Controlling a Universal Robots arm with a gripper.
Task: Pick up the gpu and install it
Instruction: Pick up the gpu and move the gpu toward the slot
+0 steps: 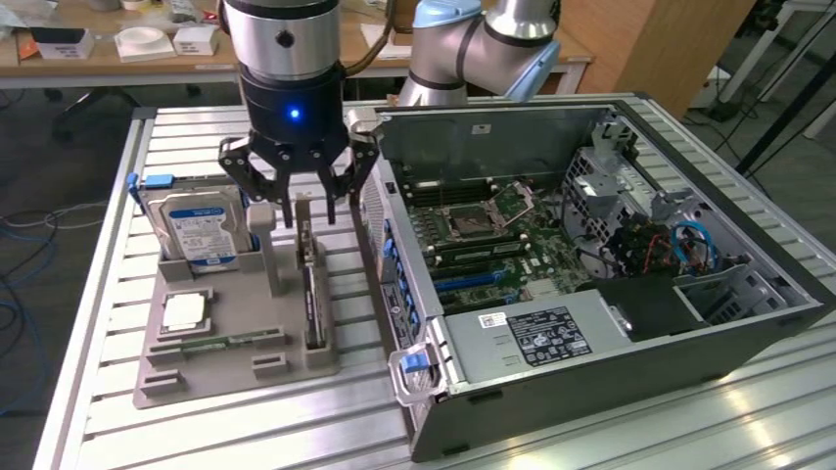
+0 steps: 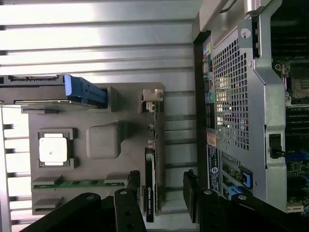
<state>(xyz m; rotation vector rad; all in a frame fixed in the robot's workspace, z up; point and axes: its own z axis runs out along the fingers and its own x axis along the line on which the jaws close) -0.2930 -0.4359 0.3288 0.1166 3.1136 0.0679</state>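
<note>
The black metal fingers of the robot's gripper [image 2: 161, 195] are seen closest. They are spread part of the way, and nothing is held between them. Lower down between them, the gpu [image 2: 150, 181], a thin dark card stood on its edge, is kept in a slot of the flat grey plastic tray [image 2: 125, 162]. In the exterior view the gripper [image 1: 303, 211] is hung right over one end of the gpu [image 1: 311, 284]. The gpu has not been lifted yet, so the picking-up step is judged to be in hand. The big open black computer case [image 1: 653, 377] is set just beside the tray, on the exterior view's right. For a good hold, the fingers would need to be brought down on both flat sides and closed gently, since so thin a card could be bent.
</note>
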